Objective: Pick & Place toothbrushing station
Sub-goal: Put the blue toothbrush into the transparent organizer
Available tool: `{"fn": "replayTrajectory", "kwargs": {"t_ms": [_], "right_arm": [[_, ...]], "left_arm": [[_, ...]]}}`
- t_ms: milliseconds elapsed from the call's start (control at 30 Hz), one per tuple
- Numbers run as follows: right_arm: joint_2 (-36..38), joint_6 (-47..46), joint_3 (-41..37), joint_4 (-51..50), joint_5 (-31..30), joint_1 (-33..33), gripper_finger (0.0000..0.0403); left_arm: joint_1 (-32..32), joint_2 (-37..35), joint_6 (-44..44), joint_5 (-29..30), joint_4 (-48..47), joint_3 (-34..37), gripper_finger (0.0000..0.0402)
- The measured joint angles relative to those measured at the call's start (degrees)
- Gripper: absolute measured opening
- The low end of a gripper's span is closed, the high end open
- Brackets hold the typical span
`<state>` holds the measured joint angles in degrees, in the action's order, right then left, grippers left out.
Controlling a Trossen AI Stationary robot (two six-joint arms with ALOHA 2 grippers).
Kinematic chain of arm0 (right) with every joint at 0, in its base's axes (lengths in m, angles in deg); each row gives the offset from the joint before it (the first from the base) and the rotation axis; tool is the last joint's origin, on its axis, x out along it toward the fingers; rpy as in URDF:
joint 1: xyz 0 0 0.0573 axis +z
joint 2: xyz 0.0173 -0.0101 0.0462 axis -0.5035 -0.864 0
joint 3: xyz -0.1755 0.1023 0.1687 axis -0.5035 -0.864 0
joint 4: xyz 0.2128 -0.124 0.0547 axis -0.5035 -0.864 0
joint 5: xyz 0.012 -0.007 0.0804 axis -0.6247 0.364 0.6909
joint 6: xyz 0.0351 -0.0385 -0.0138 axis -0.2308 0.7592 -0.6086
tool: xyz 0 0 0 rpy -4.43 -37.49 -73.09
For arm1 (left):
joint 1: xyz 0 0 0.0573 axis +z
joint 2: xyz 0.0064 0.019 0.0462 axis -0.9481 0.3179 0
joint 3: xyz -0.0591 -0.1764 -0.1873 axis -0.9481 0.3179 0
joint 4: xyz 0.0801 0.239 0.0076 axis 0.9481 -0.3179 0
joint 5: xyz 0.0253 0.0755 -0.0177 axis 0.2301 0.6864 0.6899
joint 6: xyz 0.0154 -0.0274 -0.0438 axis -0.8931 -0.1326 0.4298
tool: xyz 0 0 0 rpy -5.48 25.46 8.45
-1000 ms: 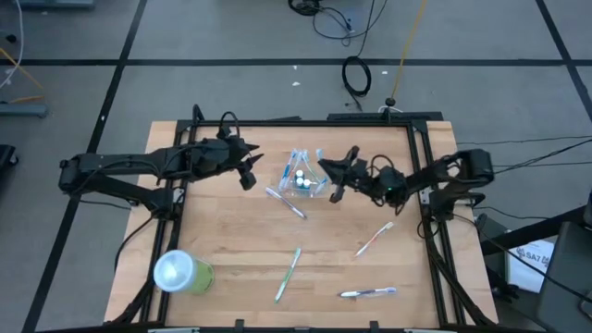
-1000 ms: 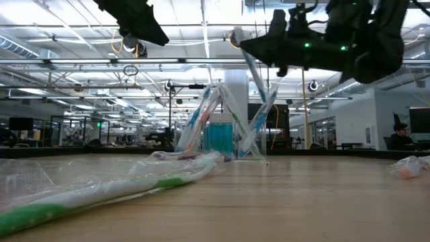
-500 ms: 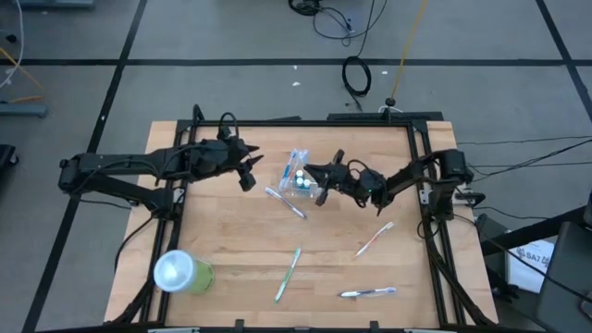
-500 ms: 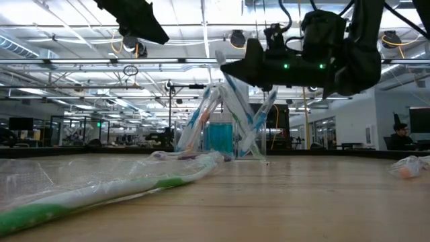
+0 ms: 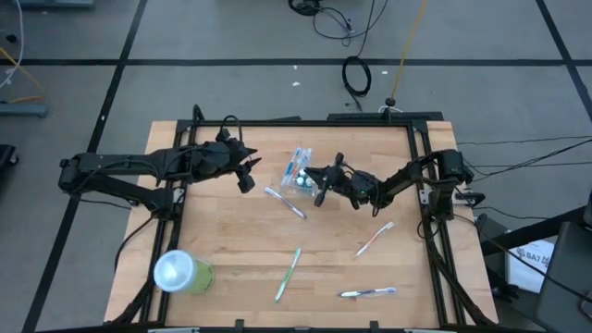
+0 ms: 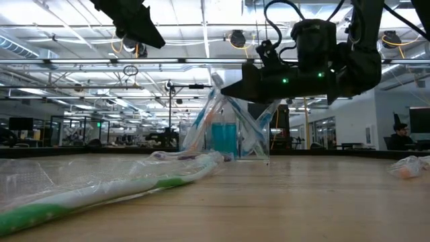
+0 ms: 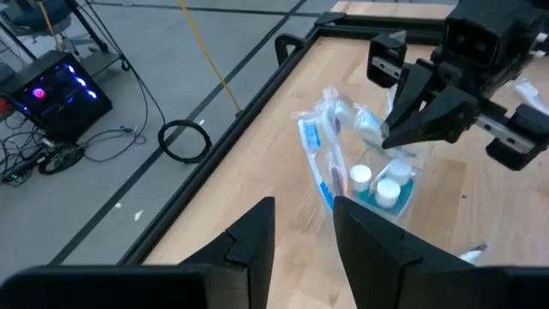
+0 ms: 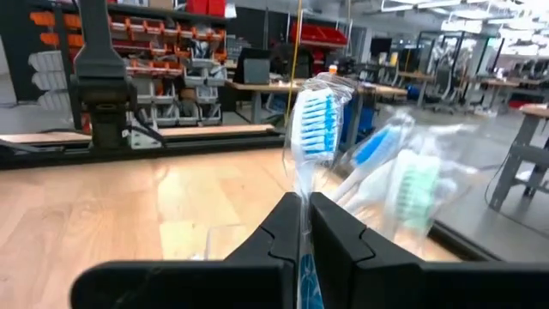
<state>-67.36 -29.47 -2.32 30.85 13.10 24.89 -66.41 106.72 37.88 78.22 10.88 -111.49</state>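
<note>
A small clear cup stands on the wooden table. It holds white-capped tubes and several plastic-wrapped toothbrushes that lean out over its rim. My right gripper is at the cup's right side, shut on a wrapped toothbrush with blue bristles. My left gripper hangs open and empty above the table, to the left of the cup. More wrapped toothbrushes lie flat on the table: one just in front of the cup, a green one, a pink one and a blue one. My right gripper pinches the blue-bristled toothbrush between its two fingers, on the wrapped neck just below the head. The fingers come about level from the table's right side and lie across the brush. The brush stands tilted, its lower part going down into the cup.
A lime-green tumbler with a pale round top lies at the table's near left. A black frame runs along the table's edges. Bare wood lies between the cup and the tumbler.
My right gripper has gone toward the table's left edge and down, from beside the cup to the tops of the toothbrushes in it. The brushes in the cup have shifted a little. My left gripper has kept still.
</note>
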Motion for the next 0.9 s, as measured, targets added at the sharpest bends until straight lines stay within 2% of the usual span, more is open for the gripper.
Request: {"fn": "replayTrajectory", "kwargs": {"t_ms": [233, 467, 667, 900], "right_arm": [[0.0, -0.58, -0.04, -0.23, -0.38, -0.06, 0.0028], [0.0, -2.58, -0.04, 0.25, -12.15, -0.07, 0.0077], [0.0, -1.3, -0.05, -0.38, -12.1, 1.03, 0.012], [1.52, 1.12, -0.07, 4.56, -11.94, 1.31, 0.0168]], "left_arm": [[0.0, 0.0, 1.77, 0.19, -1.54, 0.0, 0.0127], [0.0, 0.0, 2.81, 0.27, -3.97, 0.0, 0.0127], [0.0, 0.0, 3.02, 0.51, -3.86, 0.0, 0.0127], [0.0, 0.0, 3.04, 0.54, -3.82, 0.0, 0.0127]]}}
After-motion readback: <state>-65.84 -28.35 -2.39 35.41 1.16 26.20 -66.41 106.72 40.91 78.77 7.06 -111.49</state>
